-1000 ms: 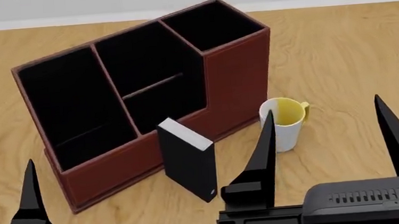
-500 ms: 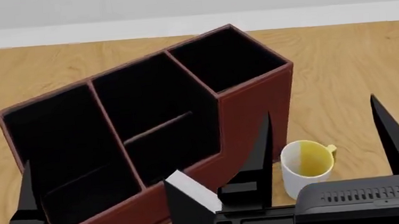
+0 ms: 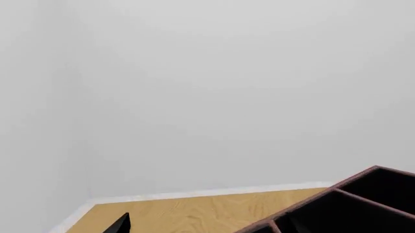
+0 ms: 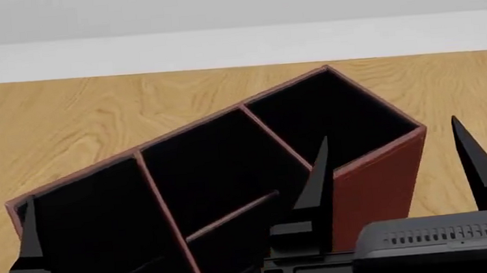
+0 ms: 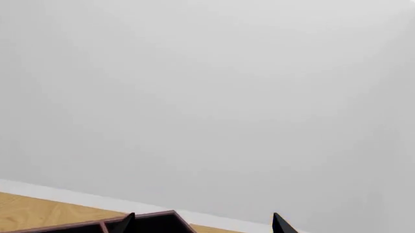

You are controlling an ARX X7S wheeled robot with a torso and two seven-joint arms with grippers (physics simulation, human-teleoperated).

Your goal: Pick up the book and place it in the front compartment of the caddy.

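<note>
My right pincer (image 4: pixel 393 157) is released, fingers spread wide, holding nothing, one fingertip (image 4: pixel 320 145) over the caddy (image 4: pixel 386 177). My left pincer shows both fingers spread wide, one at the caddy's near-left corner. The caddy sits angled on the desk (image 4: pixel 68 124); book out of view.

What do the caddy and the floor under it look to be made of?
Caddy: seemingly leatherette or painted board, going by its matte red-brown walls and flat black lining, though a render cannot settle it. Floor: light wood or laminate, with visible grain streaks.
</note>
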